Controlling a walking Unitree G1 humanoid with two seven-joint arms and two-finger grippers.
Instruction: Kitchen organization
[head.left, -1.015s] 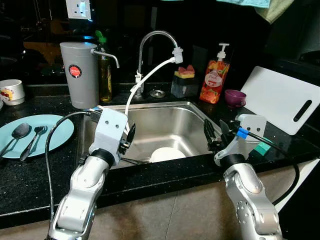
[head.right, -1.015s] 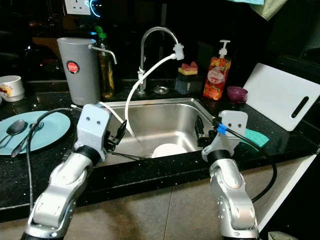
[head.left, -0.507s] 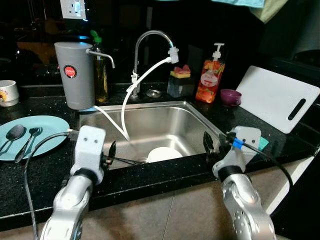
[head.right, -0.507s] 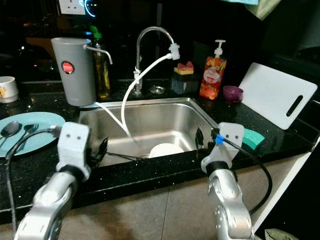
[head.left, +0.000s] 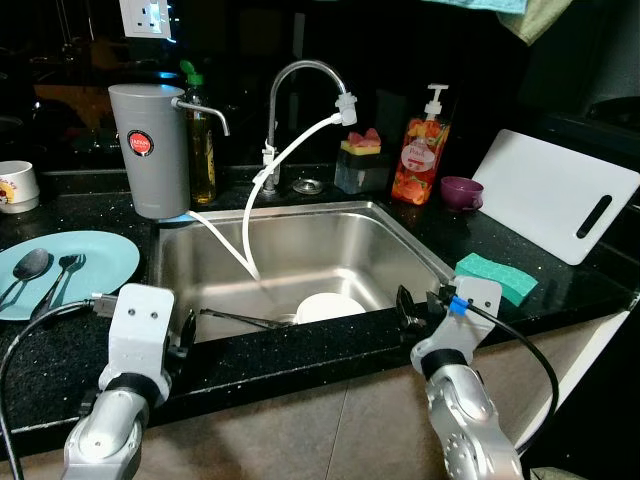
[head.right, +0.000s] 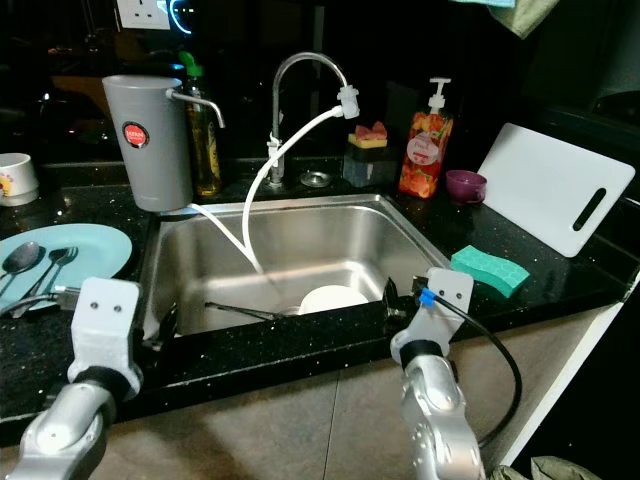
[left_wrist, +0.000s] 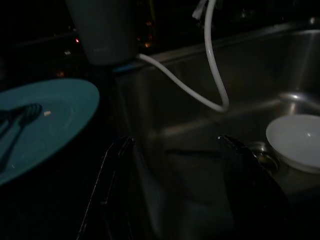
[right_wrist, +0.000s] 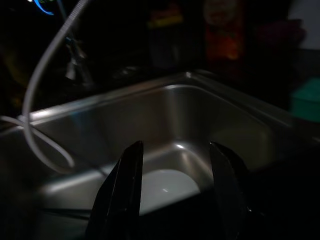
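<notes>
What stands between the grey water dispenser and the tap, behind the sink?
A bottle of yellow liquid with a green cap stands between the grey dispenser and the tap, seen in both eye views.

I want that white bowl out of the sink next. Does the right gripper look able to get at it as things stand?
Probably yes. The right gripper hangs open at the sink's front edge, and the white bowl lies uncovered on the basin floor just beyond. It would have to clear the rim and dip down.

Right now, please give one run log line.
left gripper: open, sink front edge | right gripper: open, sink front edge | white bowl: in sink
</notes>
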